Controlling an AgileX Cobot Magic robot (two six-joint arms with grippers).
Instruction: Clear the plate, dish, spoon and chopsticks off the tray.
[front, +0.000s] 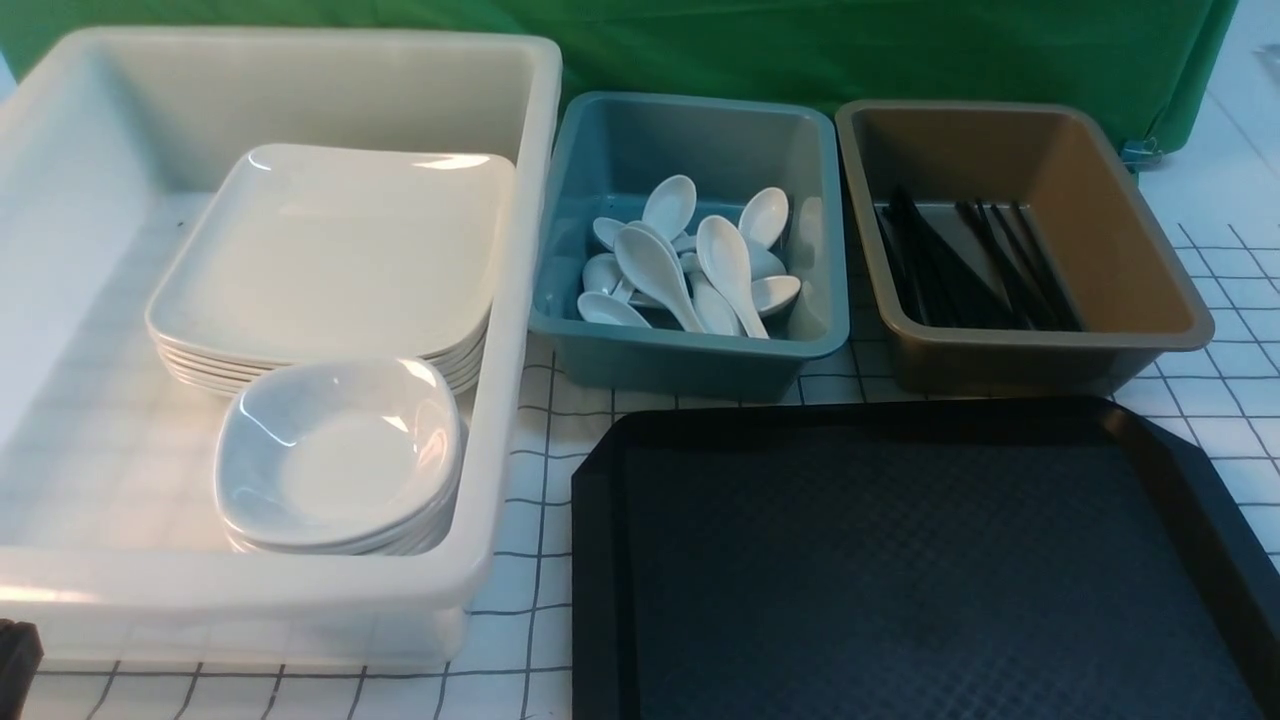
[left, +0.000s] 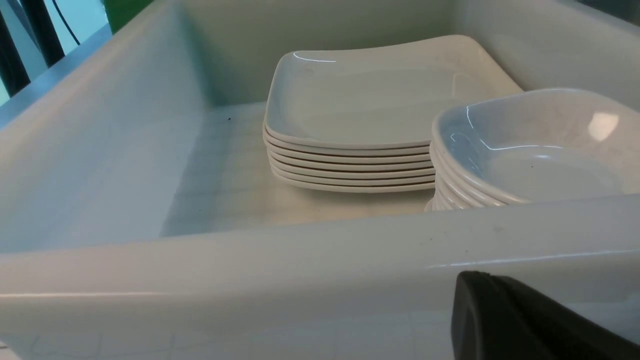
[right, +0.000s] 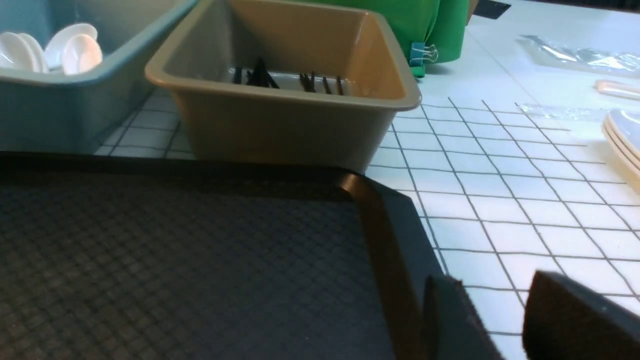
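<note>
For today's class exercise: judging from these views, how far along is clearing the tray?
Done: the tray is bare; plates and dishes are stacked in the white tub, spoons in the blue, chopsticks in the brown. Nothing visibly held. Nothing left.

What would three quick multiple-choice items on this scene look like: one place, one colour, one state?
1. Where do the chopsticks lie?
A. On the tray
B. In the brown tub
C. In the white tub

2. What colour is the tub holding the spoons?
A. Blue
B. Red
C. Yellow

3. What state is the tray in?
A. Stacked with plates
B. Bare, nothing on the part in view
C. Flipped upside down

Key:
1 B, the black sticks show inside the brown tub.
2 A, the spoons are piled in the blue tub.
3 B, only its diamond-pattern surface shows, rim up.
</note>
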